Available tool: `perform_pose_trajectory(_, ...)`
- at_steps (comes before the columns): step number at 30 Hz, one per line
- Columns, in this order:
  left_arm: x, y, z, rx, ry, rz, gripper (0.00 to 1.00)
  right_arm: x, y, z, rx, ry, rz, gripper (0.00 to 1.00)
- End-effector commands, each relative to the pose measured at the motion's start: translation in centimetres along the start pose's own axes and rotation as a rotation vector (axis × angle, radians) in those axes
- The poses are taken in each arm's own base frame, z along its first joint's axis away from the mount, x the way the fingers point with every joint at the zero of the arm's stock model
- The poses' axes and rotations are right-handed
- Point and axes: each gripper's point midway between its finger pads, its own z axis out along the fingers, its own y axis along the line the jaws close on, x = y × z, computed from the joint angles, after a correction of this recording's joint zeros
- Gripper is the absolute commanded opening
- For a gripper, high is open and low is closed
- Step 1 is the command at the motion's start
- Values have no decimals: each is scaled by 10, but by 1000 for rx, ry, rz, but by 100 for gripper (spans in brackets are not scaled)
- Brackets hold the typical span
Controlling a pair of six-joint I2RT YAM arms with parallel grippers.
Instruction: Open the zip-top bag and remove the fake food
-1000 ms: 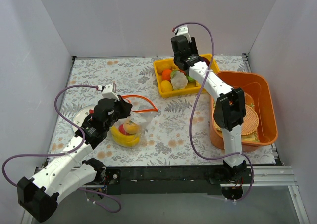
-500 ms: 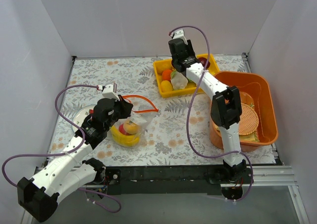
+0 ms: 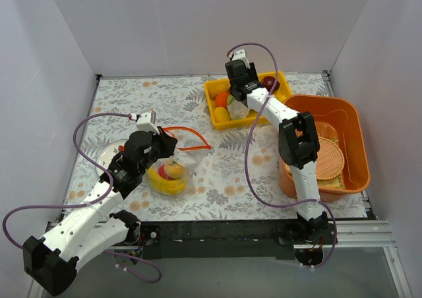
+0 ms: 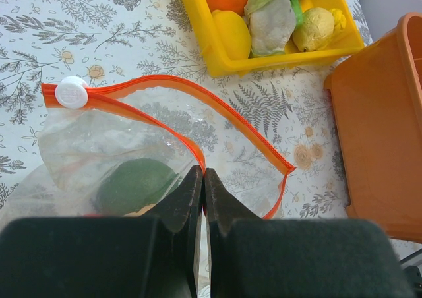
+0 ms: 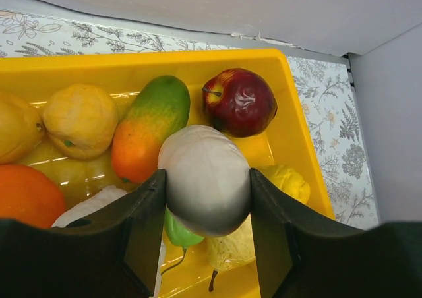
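The zip-top bag (image 3: 186, 151) lies on the flowered table with its red-orange mouth (image 4: 217, 93) gaping open. My left gripper (image 4: 203, 173) is shut on the near lip of that mouth. Inside the bag I see fake food: a yellow banana bunch (image 3: 166, 184), a red fruit (image 3: 162, 171) and a green piece (image 4: 135, 182). Over the yellow tray (image 5: 290, 126), my right gripper (image 5: 206, 179) is half open around a white oblong piece (image 5: 206, 156) of fake food. The piece hangs just above the other toys.
The yellow tray (image 3: 212, 111) at the back holds a red apple (image 5: 239, 101), a mango (image 5: 148, 133), lemons and an orange. A big orange tub (image 3: 353, 130) with a woven mat stands at the right. A white plate (image 3: 105, 157) lies under the left arm.
The right arm's wrist has moved down over the yellow tray, the white piece still between its fingers. The left arm and the bag have not moved.
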Motion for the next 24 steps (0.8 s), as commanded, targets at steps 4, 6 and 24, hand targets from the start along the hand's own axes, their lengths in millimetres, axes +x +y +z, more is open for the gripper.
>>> perform_pose_trajectory(4, -5, -6, -3, 32, -23, 11, 0, 6, -6, 12, -38, 20, 133, 60)
perform_pose_trajectory(6, -5, -6, -4, 34, -23, 11, 0, 11, -4, 15, -37, 30, 135, 66)
perform_pose_trajectory(24, -7, -9, -5, 47, -26, 0, 0, -2, -1, -32, -238, 65, 276, 88)
